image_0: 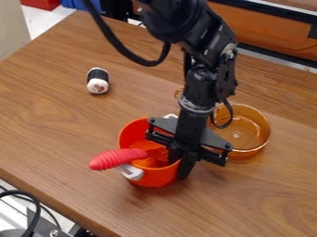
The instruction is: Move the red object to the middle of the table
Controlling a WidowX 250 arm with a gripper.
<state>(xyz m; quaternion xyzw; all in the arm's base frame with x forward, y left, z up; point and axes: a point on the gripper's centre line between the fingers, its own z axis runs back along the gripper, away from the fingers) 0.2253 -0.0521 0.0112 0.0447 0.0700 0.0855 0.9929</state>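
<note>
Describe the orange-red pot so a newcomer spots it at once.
On the wooden table, look at the black gripper for the pot. A ridged red handle pokes out over its rim, and it is opaque, unlike the see-through amber bowl nearby.

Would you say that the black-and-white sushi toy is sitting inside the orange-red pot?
No, the sushi toy lies on the table, well apart from the pot.
</note>
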